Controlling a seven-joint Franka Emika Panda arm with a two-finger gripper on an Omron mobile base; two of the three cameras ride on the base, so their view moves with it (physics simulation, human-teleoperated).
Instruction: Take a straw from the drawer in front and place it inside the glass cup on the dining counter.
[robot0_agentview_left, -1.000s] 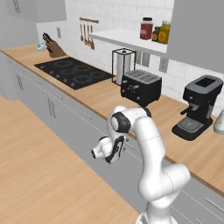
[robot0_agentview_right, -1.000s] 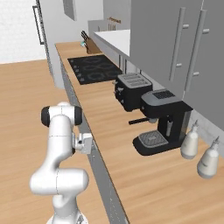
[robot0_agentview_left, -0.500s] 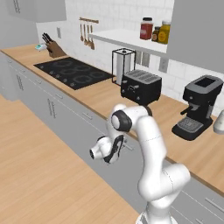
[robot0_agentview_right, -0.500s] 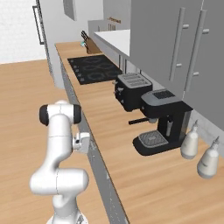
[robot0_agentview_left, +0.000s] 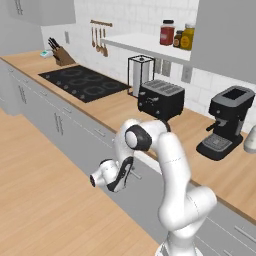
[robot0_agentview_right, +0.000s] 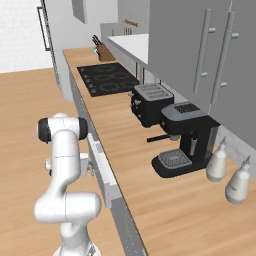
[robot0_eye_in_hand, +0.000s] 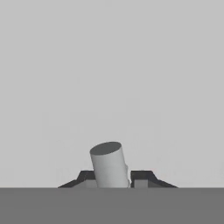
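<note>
My gripper (robot0_agentview_left: 131, 171) is pressed up to the light grey front of the drawer (robot0_agentview_left: 150, 192), below the wall counter's edge. In the hand view my gripper (robot0_eye_in_hand: 114, 177) has a dark tip on each side of a grey round bar, the drawer's handle (robot0_eye_in_hand: 108, 164), and is shut on it. From the right base view my hand (robot0_agentview_right: 86, 167) sits against the drawer front (robot0_agentview_right: 102, 172). A strip of the drawer's inside shows, but not the straw. The glass cup and the dining counter are out of view.
On the wall counter (robot0_agentview_left: 125, 107) stand a black toaster (robot0_agentview_left: 161, 98), a coffee machine (robot0_agentview_left: 227, 122), a paper towel holder (robot0_agentview_left: 140, 75) and a knife block (robot0_agentview_left: 62, 56); a black cooktop (robot0_agentview_left: 82, 82) lies flush. Two pale bottles (robot0_agentview_right: 227, 172) stand at the right. Wood floor (robot0_agentview_left: 45, 200) lies behind my arm.
The gripper's fingers have come together onto the drawer handle. The arm has pulled back and the drawer front has come out from the counter.
</note>
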